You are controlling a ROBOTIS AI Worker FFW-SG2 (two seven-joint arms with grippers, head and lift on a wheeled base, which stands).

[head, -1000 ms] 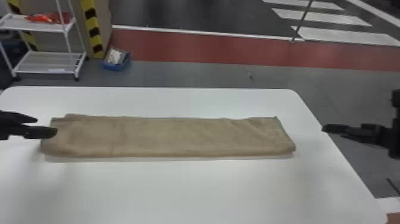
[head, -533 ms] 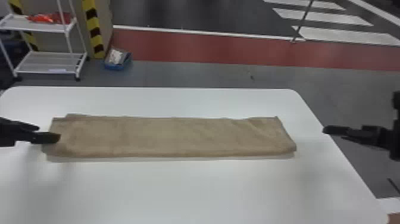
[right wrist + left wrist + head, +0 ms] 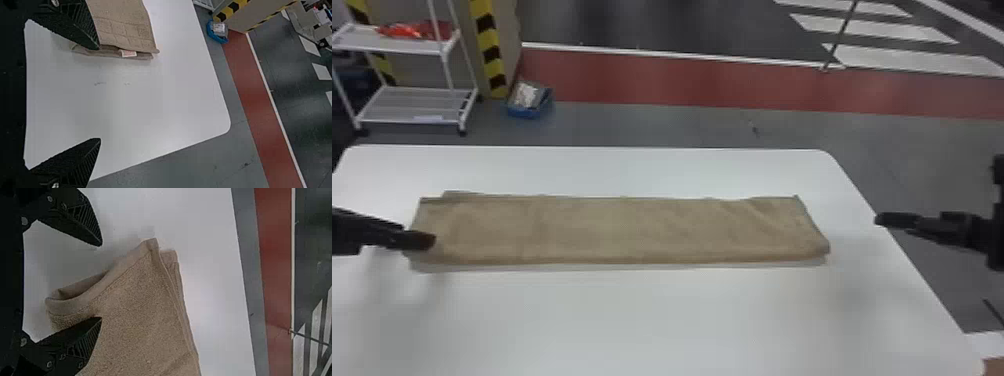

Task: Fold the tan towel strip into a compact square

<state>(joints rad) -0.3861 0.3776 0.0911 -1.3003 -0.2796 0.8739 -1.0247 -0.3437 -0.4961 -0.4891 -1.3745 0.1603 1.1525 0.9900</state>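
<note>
The tan towel strip (image 3: 632, 230) lies flat and long across the white table, its layered ends at left and right. At its left end is my left gripper (image 3: 418, 235), overlapping the near corner. In the left wrist view the left gripper (image 3: 100, 282) is open; one finger overlaps the towel (image 3: 137, 301), whose slightly raised end edge runs between the fingers, and the other is over bare table. My right gripper (image 3: 907, 224) is beyond the towel's right end. From the right wrist, the right gripper (image 3: 98, 94) is open, one finger beside the towel end (image 3: 121, 25) with its small label.
The white table (image 3: 682, 320) has its right edge beneath my right gripper. On the floor behind are a white shelf cart (image 3: 417, 107), a striped yellow-black post (image 3: 489, 50) and a blue bin (image 3: 529, 102).
My left gripper has moved slightly down and toward the near side at the towel's left end. The right gripper has barely shifted, and the towel looks the same.
</note>
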